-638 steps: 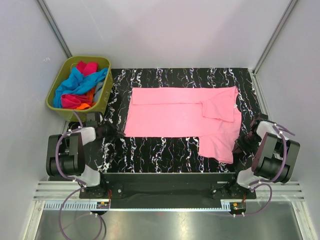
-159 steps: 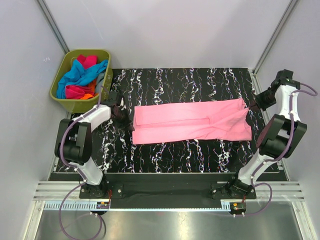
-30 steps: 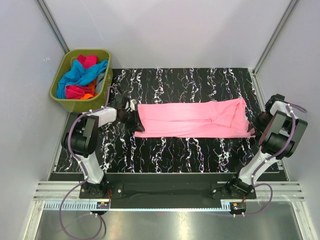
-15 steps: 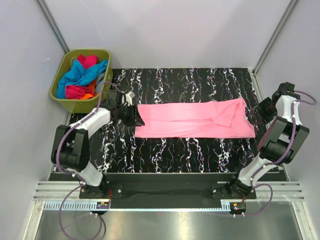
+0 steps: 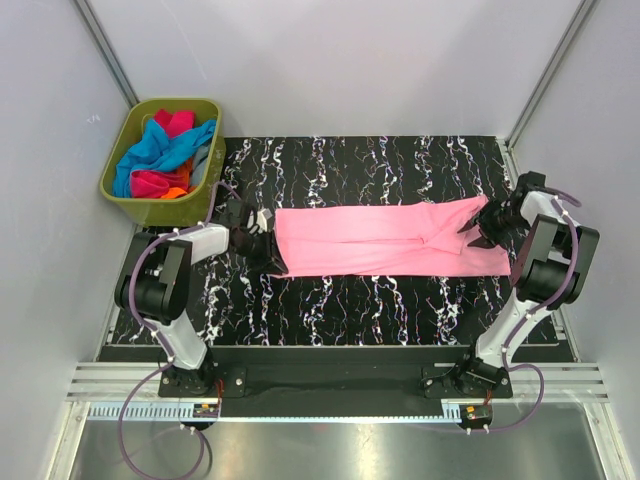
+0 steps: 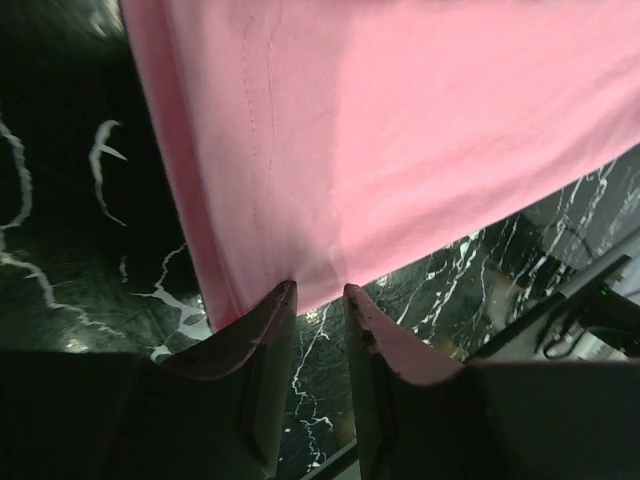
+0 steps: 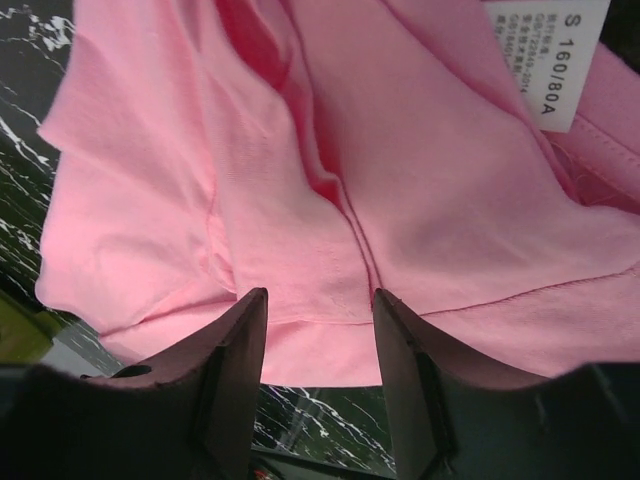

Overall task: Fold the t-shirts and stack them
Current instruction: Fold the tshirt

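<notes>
Both grippers at t-shirt [image 6: 400, 130]

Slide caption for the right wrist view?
Right end effector open over the folded light pink cloth t-shirt, white size tag showing.

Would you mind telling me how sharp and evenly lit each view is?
Top external: even and sharp, with sheen on the metal ledge. Left wrist: shirt seams clear, left fingers dark and blurred. Right wrist: size label legible, right fingers dark.
</notes>
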`<state>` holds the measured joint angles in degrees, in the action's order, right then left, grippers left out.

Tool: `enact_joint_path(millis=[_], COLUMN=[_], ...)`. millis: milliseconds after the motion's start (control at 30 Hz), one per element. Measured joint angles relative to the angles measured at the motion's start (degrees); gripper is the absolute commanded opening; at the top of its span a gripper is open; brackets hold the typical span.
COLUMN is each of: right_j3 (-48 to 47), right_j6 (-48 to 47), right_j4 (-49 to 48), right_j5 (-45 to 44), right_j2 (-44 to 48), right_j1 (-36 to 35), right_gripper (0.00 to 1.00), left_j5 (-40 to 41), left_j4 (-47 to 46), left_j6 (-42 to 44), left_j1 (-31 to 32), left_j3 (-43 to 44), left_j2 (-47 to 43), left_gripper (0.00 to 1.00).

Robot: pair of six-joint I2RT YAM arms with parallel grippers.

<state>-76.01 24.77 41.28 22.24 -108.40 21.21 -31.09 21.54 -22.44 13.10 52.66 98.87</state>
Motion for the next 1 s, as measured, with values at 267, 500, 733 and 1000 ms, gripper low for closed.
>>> enact_joint_path(millis=[267, 500, 733, 1000], right_j3=[2.4, 2.0, -3.8, -10.4], right_j6=[-1.2, -2.2, -2.8, -3.0], right_j4=[-0.9, -1.6, -1.7, -1.7], right_j5=[-0.1, -0.4, -1.2, -2.2], right_j2=[-0.1, -2.0, -5.5, -8.9], right_j1=[0.2, 0.2, 0.2, 0.2], right_gripper=[0.54, 0.53, 0.54, 0.54], left_j5=[-1.7, -1.7, -1.0, -0.4], left_j4=[-2.9, -3.7, -1.9, -0.9], left_j6=[-1.0, -1.2, -1.1, -1.1], left_j1=[-0.1, -0.1, -0.1, -0.1], left_j3=[-1.9, -2.7, -2.7, -1.4], left_j2=[0.1, -0.8, -3.3, -8.9], left_gripper=[0.33, 0.32, 0.33, 0.33])
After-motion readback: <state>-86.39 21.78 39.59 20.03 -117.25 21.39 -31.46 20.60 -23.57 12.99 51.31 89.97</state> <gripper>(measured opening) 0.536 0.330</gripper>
